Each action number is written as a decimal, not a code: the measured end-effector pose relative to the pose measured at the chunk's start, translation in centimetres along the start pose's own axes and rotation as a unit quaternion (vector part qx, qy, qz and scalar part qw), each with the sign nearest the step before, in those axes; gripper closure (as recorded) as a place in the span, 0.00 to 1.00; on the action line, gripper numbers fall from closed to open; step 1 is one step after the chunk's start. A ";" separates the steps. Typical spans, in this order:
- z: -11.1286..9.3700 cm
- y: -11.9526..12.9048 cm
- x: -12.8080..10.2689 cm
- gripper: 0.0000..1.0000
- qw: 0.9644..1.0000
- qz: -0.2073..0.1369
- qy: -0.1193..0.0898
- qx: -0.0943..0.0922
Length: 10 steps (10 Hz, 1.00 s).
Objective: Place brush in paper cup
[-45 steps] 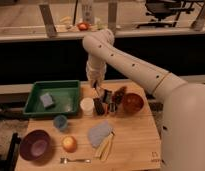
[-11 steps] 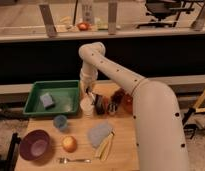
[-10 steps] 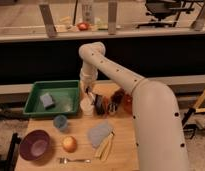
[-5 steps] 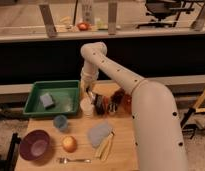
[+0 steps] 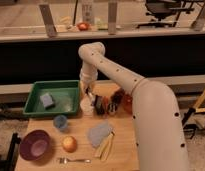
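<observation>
Perilously light, the paper cup [image 5: 87, 106] beside the green tray [image 5: 33, 102] could tip, or the brush miss its mouth, if released off-centre. Arm folds steeply down from a high elbow, gripper [image 5: 87, 93] hanging just above the cup; its grip cannot be told, nor the brush picked out.

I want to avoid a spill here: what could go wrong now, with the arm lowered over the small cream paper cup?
1. The pincer hangs just above the small cream paper cup, beside the green plastic tray; a sideways nudge might tip this probably light cup.
2. Some dark objects stand close on the cup's right, so the arm could knock them when it moves.
</observation>
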<state>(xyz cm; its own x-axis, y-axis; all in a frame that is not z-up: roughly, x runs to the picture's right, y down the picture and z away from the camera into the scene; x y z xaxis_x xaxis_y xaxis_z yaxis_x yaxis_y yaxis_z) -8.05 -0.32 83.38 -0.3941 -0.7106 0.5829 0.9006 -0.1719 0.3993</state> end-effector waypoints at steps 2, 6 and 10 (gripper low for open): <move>0.1 -0.3 -0.5 0.99 1.000 0.004 -0.009 -0.002; 0.9 -1.6 -2.5 0.99 0.999 0.000 -0.037 -0.007; 1.7 -2.0 -3.6 0.99 0.998 -0.002 -0.054 -0.009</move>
<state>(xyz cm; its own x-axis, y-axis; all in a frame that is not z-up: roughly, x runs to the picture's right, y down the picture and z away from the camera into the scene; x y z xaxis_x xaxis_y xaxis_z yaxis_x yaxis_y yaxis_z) -8.77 3.72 81.68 -0.4140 -0.6322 0.6549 0.9020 -0.1880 0.3887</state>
